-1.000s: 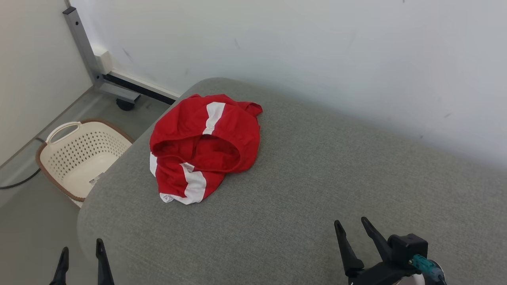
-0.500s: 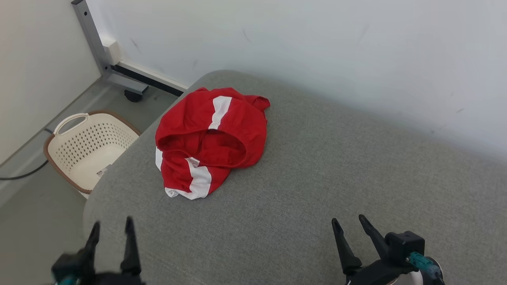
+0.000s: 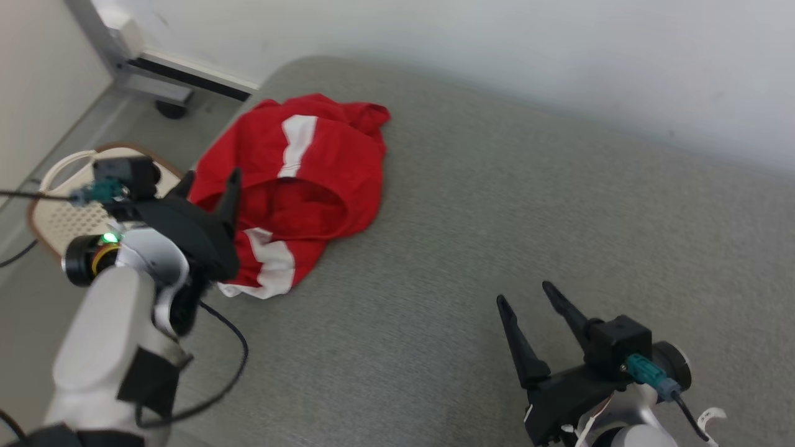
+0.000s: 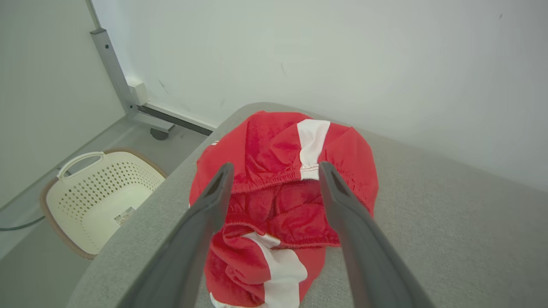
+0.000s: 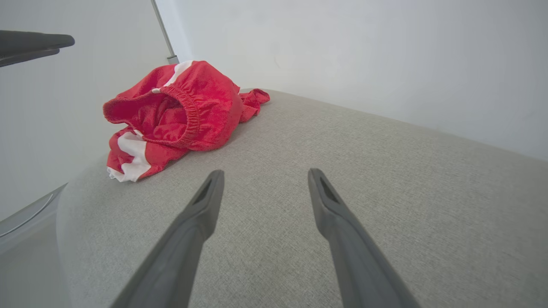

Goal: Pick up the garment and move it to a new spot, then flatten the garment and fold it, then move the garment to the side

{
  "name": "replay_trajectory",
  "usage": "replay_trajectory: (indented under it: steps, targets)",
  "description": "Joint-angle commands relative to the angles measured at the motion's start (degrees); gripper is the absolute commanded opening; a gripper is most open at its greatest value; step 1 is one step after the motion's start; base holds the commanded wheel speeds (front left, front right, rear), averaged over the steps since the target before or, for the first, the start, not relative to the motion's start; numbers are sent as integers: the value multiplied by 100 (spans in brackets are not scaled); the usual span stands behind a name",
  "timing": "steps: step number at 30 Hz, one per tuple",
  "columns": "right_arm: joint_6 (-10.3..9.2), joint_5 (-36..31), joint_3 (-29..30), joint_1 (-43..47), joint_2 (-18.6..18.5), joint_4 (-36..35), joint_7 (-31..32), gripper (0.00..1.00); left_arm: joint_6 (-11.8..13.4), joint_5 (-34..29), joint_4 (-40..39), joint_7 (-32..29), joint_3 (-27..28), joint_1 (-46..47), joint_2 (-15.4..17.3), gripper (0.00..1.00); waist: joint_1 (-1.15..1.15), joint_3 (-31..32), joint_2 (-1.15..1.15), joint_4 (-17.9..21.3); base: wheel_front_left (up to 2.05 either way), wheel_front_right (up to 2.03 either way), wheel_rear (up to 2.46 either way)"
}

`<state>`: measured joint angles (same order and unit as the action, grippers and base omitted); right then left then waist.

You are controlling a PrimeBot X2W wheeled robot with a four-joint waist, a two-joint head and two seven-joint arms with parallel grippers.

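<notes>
The garment (image 3: 323,161) is a crumpled red pair of shorts with white stripes, lying near the far left corner of a grey cushioned surface (image 3: 472,211). My left gripper (image 3: 210,177) hovers open at the garment's left edge; in the left wrist view its fingers (image 4: 276,167) frame the elastic waistband of the garment (image 4: 274,141) from above, not touching. My right gripper (image 3: 523,293) is open over bare cushion at the lower right, well away from the cloth. The right wrist view shows the garment (image 5: 180,107) far left of my right gripper (image 5: 265,172).
A cream perforated laundry basket (image 3: 56,217) stands on the floor left of the cushion, also in the left wrist view (image 4: 98,192). A grey metal frame with a caster (image 3: 155,81) sits by the white wall. The cushion's right half is bare.
My left arm has risen from the bottom edge and reached up to the garment's left side. The head camera has tilted, shifting the whole picture. The right gripper has stayed low on the right.
</notes>
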<state>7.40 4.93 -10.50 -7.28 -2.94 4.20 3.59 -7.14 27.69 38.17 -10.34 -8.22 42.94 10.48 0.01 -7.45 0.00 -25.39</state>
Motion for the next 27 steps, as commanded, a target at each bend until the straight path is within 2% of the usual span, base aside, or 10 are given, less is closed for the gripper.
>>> replay_trajectory:
  steps: [1,4,10,13,17,21,22,23,27]
  targets:
    - [17,-42,11,-93,-53,-67,17,100,-15,21,51,-52,37,160,8,100,-1,-694,0,705,0,0,0]
    - [17,-71,-38,-114,-140,-415,169,100,-18,371,462,-537,178,604,-24,100,-1,-993,0,1000,0,0,0]
    - [17,-104,-74,-25,-263,-977,365,100,159,212,899,-773,185,1131,475,100,-1,-1499,0,1456,0,0,0]
    - [17,-121,24,43,-270,-1136,388,100,298,174,1048,-825,214,1281,618,100,-1,-1702,0,1566,0,0,0]
    - [17,-136,95,133,-276,-1211,371,100,430,272,1226,-932,272,1388,606,100,-1,-1787,0,1628,0,0,0]
    - [17,-110,94,35,-234,-1195,335,100,724,81,1368,-865,183,1511,700,100,-1,-1790,0,1644,0,0,0]
    - [17,-90,86,11,-222,-1179,316,100,777,41,1387,-818,154,1514,711,46,-1,-1770,0,1637,0,0,0]
    - [17,-77,84,3,-217,-1147,297,100,816,-8,1385,-726,135,1508,721,2,-1,-1739,0,1630,0,0,0]
    - [17,-20,15,-40,-176,-987,231,100,905,-126,1448,-591,43,1523,762,0,-1,-1501,0,1608,0,0,0]
